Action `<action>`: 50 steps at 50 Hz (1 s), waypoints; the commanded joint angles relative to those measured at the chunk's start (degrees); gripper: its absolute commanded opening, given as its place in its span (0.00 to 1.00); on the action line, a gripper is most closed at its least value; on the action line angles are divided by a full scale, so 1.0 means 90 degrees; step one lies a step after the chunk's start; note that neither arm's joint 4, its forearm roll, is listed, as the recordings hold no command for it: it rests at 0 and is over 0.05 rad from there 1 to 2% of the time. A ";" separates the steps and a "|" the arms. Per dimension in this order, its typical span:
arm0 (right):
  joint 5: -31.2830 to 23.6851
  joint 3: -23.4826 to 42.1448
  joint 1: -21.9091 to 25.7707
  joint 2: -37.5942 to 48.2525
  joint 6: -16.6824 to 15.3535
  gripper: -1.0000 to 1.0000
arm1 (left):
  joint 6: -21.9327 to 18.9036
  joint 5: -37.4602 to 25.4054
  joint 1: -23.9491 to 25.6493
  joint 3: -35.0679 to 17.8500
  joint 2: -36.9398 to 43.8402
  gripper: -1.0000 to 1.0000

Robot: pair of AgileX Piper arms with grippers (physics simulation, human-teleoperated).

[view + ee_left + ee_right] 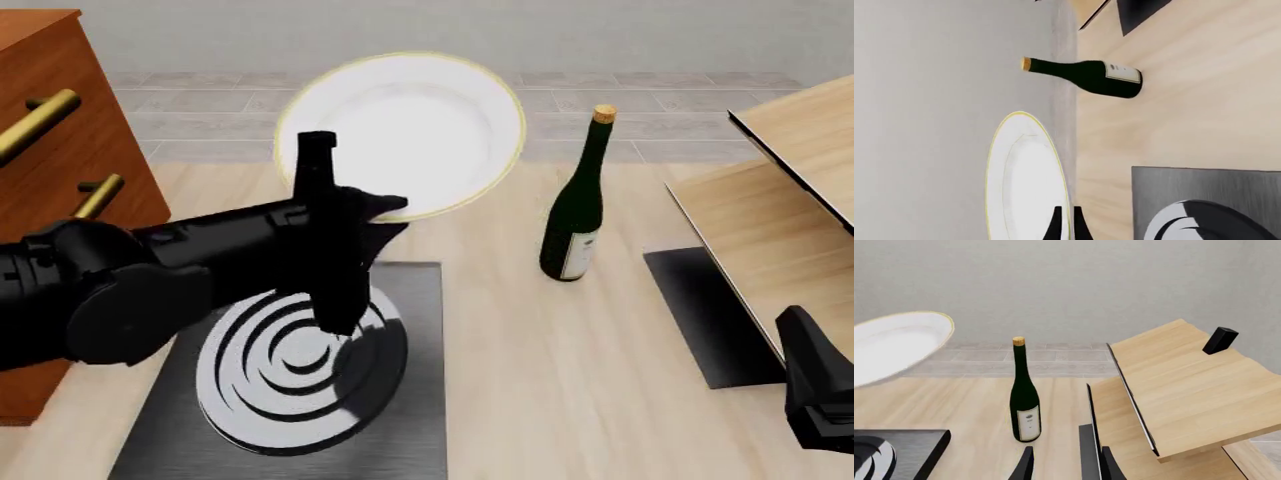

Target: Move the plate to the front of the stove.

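My left gripper (387,215) pinches the plate (400,130) by its near rim, holding it tilted up clear of the stove (414,400); my right gripper (1064,460) idles open.

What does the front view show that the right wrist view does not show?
Only the front view shows the left gripper holding the plate by its rim, a wooden cabinet with gold handles, and the whole ring burner. Only the right wrist view shows a small black block on the wooden shelf. Both show the plate, wine bottle, stove and shelf.
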State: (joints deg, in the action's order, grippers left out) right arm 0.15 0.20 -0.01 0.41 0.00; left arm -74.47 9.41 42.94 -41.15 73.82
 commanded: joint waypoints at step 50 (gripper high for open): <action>0.0000 0.0000 0.0001 0.0000 -0.0002 1.00 | 0.1284 -0.2988 -0.0981 -0.4721 0.3743 0.00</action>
State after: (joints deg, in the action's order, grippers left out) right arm 0.15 0.20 0.00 0.42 0.00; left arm -65.09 -18.99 30.72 -81.16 100.85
